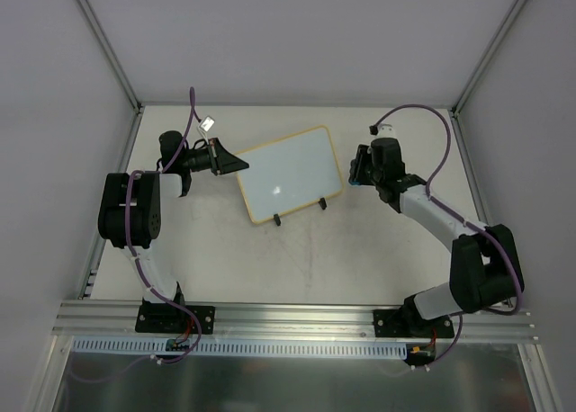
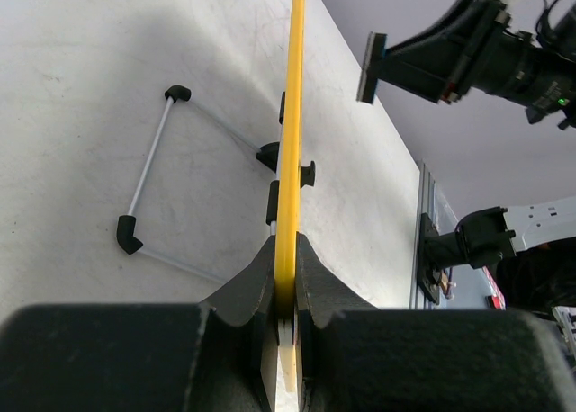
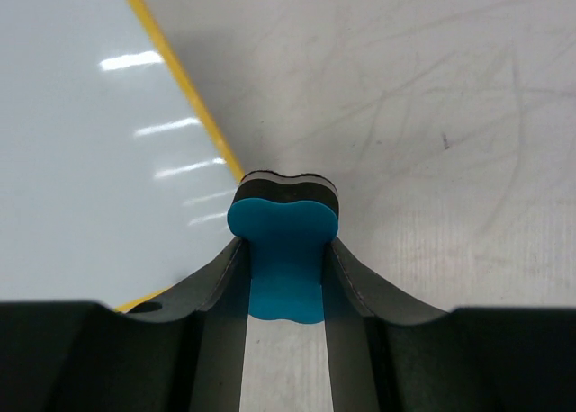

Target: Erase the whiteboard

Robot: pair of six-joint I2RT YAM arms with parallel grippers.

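Note:
The whiteboard [image 1: 289,174], white with a pale-yellow frame and two black clip feet, stands tilted at the table's middle. Its face looks blank. My left gripper [image 1: 236,164] is shut on the board's left edge; in the left wrist view the yellow frame [image 2: 291,133] runs edge-on between the jaws, with my gripper [image 2: 286,250] clamped on it. My right gripper [image 1: 357,171] is just right of the board and shut on the blue eraser [image 3: 283,255], which has a black felt layer. The board's white face [image 3: 90,160] lies to the left in the right wrist view.
A wire stand with black corner caps [image 2: 148,183] props the board from behind. Aluminium frame posts [image 1: 103,43] rise at the back corners. A rail [image 1: 297,317] runs along the near edge with both arm bases on it.

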